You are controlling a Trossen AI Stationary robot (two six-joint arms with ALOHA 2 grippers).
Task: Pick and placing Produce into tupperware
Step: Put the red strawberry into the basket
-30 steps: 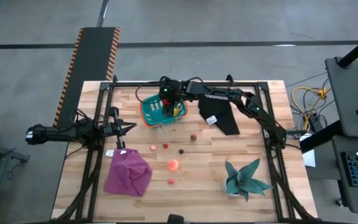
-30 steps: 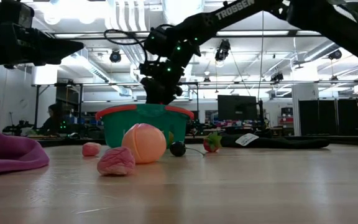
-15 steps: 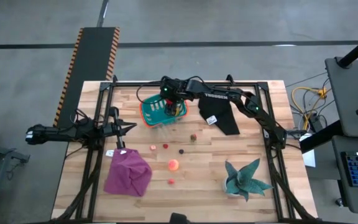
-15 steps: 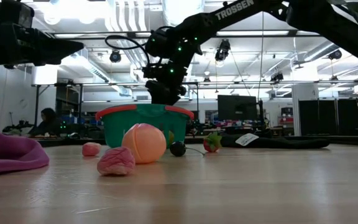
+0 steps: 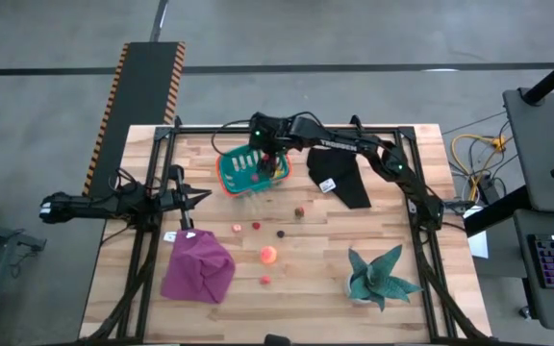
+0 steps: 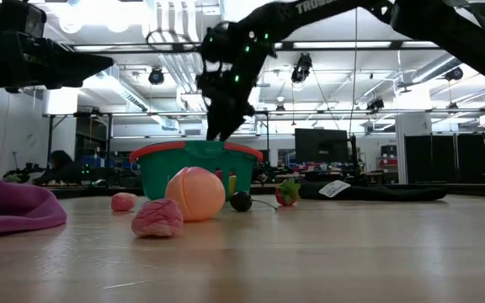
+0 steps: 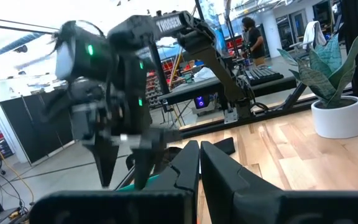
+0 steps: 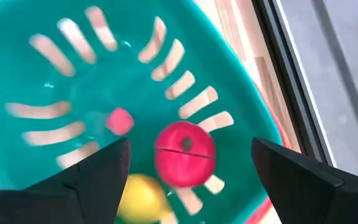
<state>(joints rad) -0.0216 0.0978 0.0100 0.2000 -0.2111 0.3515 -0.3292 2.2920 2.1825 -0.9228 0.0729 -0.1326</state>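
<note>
The teal tupperware stands at the table's far middle. In the right wrist view it holds a red round piece, a small pink piece and a yellow piece. My right gripper hangs open and empty above its far part, clear of the rim in the low view. More produce lies on the table: a pink piece, a red one, a dark one, an orange ball. My left gripper waits shut at the table's left.
A black cloth lies right of the tupperware. A purple cloth lies at the near left and a teal spiky plant stands at the near right. A small red piece lies near the front edge.
My right gripper has gone up from inside the tupperware to above its rim, and a little to the right.
</note>
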